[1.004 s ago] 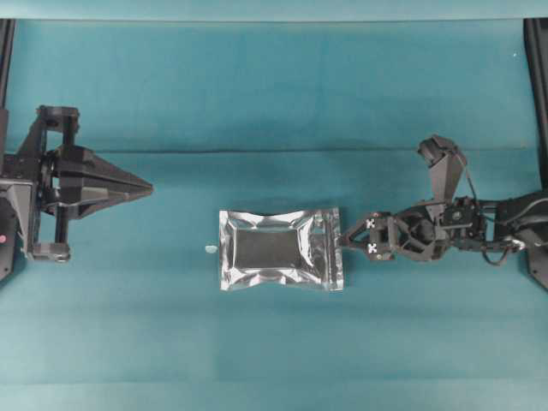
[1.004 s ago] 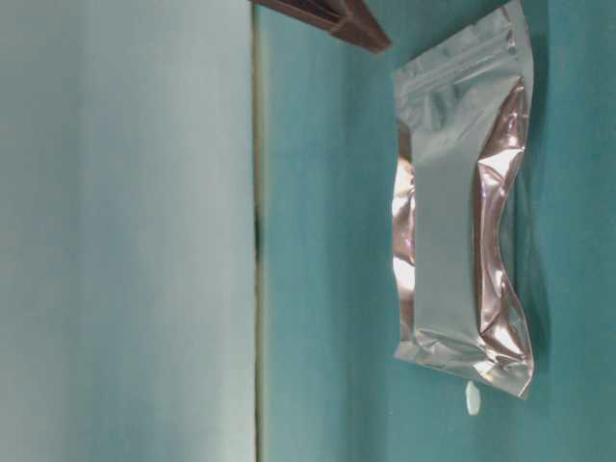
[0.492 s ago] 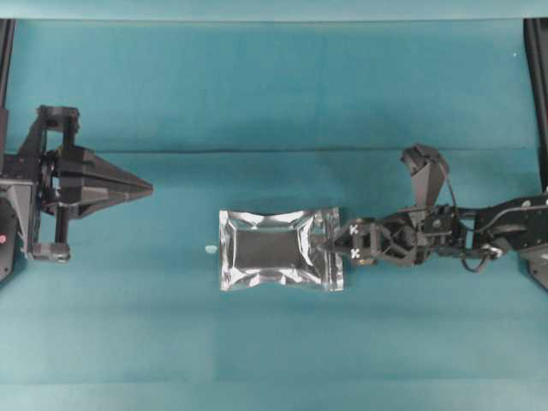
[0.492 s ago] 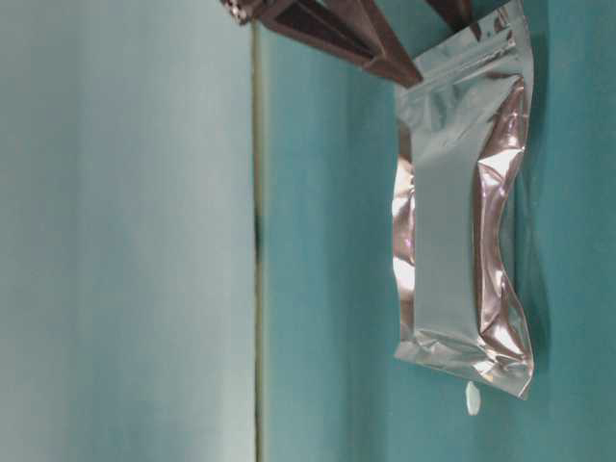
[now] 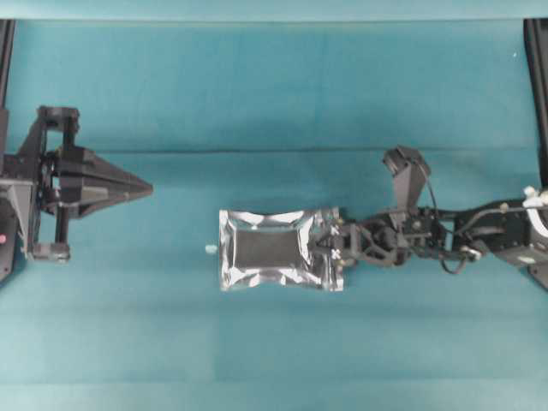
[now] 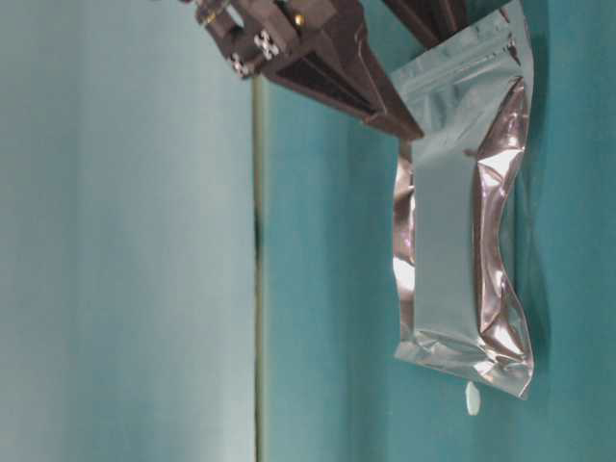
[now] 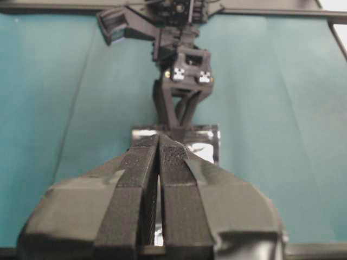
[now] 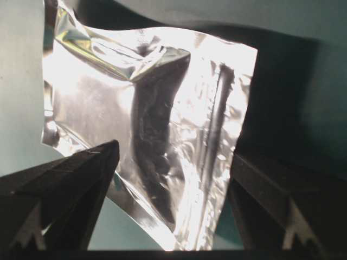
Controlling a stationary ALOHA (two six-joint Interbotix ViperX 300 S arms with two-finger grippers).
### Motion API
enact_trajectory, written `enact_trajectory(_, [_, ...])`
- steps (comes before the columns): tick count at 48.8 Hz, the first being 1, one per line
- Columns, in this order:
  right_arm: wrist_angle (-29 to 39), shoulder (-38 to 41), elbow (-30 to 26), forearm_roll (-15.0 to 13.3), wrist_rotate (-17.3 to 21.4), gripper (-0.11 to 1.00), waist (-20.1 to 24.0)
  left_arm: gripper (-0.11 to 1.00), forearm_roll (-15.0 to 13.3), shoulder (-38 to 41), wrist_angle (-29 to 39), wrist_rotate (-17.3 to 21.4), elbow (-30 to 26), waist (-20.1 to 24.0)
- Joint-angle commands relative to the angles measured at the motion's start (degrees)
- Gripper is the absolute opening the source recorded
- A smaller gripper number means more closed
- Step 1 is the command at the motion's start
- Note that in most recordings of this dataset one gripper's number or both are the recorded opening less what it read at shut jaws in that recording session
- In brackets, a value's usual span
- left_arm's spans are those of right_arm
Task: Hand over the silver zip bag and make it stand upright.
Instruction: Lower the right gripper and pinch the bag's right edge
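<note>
The silver zip bag (image 5: 278, 250) lies flat on the teal cloth mid-table, its zip band at the right end. My right gripper (image 5: 329, 248) is open and its fingers straddle that zip end, one above and one below the foil. In the right wrist view the bag (image 8: 162, 124) fills the gap between the dark fingers (image 8: 76, 184). From table level one finger (image 6: 337, 67) sits over the bag's (image 6: 462, 231) top corner. My left gripper (image 5: 144, 186) is shut and empty at the far left, pointing toward the bag (image 7: 205, 145).
A tiny white speck (image 5: 210, 249) lies just off the bag's left edge. A fold line in the cloth (image 5: 257, 151) runs across the table behind the bag. Dark frame posts (image 5: 536, 86) stand at both back corners.
My right arm has slid left, bringing its open fingers from just beside the bag onto its zip end. The bag and the left arm have not moved.
</note>
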Motion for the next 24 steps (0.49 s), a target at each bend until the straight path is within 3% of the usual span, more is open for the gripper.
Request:
enact_trajectory(1, [-0.53, 2.20, -2.46, 0.00, 0.44, 0.91, 0.18, 0.01, 0.09, -0.26, -0.26, 0.09, -0.70, 0.09])
enact_trajectory(24, [0.88, 2.90, -3.16, 0.00, 0.44, 0.86, 0.62, 0.01, 0.09, -0.53, -0.26, 0.09, -0.35, 0.09])
